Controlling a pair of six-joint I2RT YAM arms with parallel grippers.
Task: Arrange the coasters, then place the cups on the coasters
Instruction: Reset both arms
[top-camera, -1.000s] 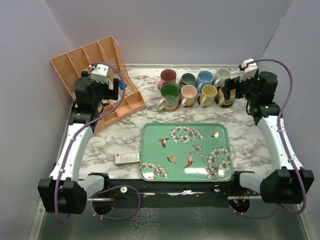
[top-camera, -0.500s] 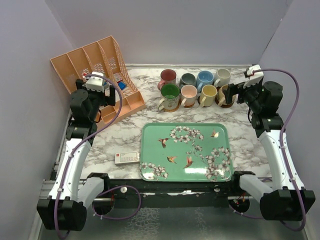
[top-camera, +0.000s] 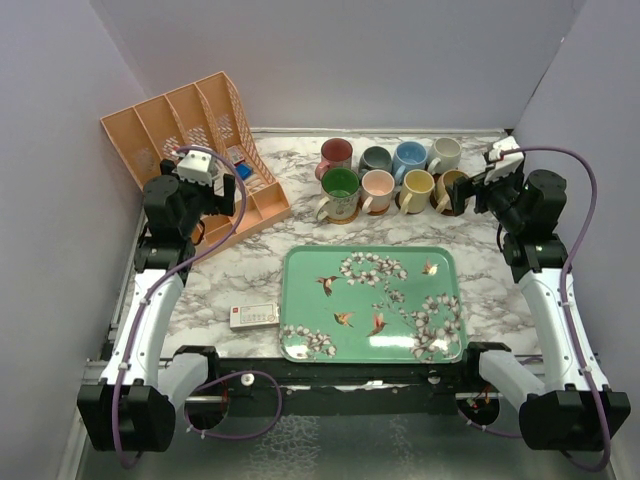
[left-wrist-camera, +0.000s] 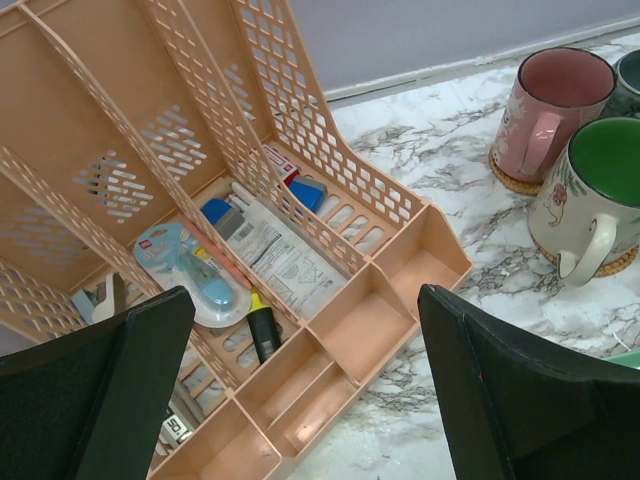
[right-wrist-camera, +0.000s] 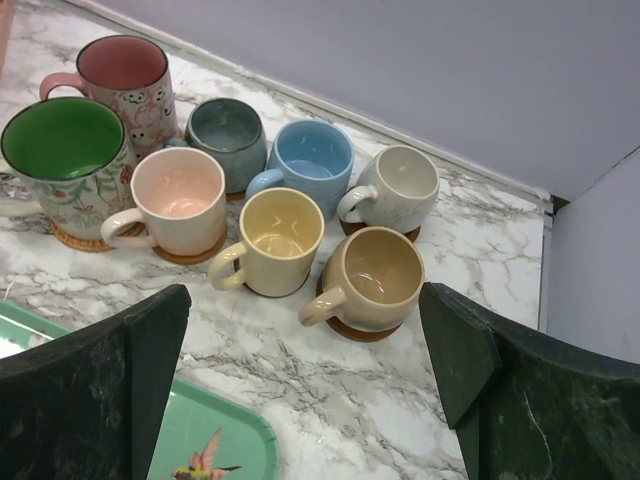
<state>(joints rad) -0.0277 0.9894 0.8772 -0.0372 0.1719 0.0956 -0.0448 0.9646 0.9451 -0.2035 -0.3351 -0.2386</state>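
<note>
Several cups stand in two rows at the back, each on a round coaster. The back row holds a dark pink cup, a grey one, a blue one and a cream one. In front stand a green cup, a pink one, a yellow one and a tan cup on a brown coaster. My right gripper hangs open and empty just right of the tan cup. My left gripper is open and empty above the organiser.
An orange desk organiser holding stationery fills the back left. A green floral tray lies at the front centre. A small white and red card lies to its left. Purple walls close in the back and both sides.
Both arms have barely moved: the right gripper is still beside the tan cup, and the left gripper is still over the organiser. Both stayed open.
</note>
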